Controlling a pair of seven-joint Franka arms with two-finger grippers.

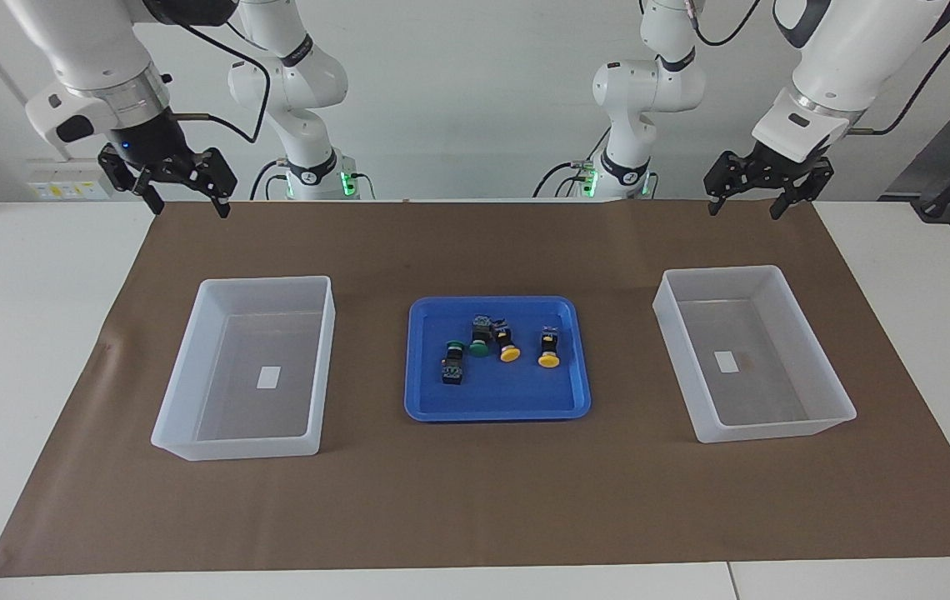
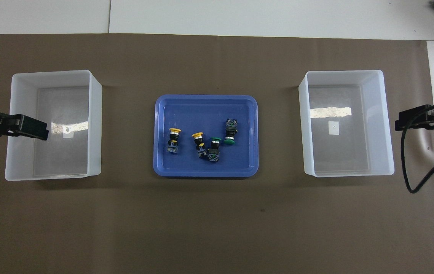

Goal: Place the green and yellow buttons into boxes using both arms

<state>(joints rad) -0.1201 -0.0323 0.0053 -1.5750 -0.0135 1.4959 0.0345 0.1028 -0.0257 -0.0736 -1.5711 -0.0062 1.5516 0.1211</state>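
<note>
Two green buttons point(image 1: 479, 347) point(image 1: 452, 365) and two yellow buttons point(image 1: 509, 352) point(image 1: 548, 359) lie in the blue tray point(image 1: 492, 412) mid-table. They also show in the overhead view: green point(image 2: 229, 140) point(image 2: 214, 140), yellow point(image 2: 174, 131) point(image 2: 197, 135). One empty box point(image 1: 267, 284) point(image 2: 303, 121) stands toward the right arm's end, the other box point(image 1: 725, 272) point(image 2: 96, 114) toward the left arm's end. My right gripper point(image 1: 186, 207) point(image 2: 411, 118) is open, high over the mat's edge. My left gripper point(image 1: 742, 210) point(image 2: 34, 128) is open, high over the box on its side.
A brown mat point(image 1: 475, 500) covers the table under the blue tray point(image 2: 205, 99) and both boxes. White table point(image 1: 25, 292) shows around it. A black cable point(image 2: 411, 179) hangs from the right arm beside its box.
</note>
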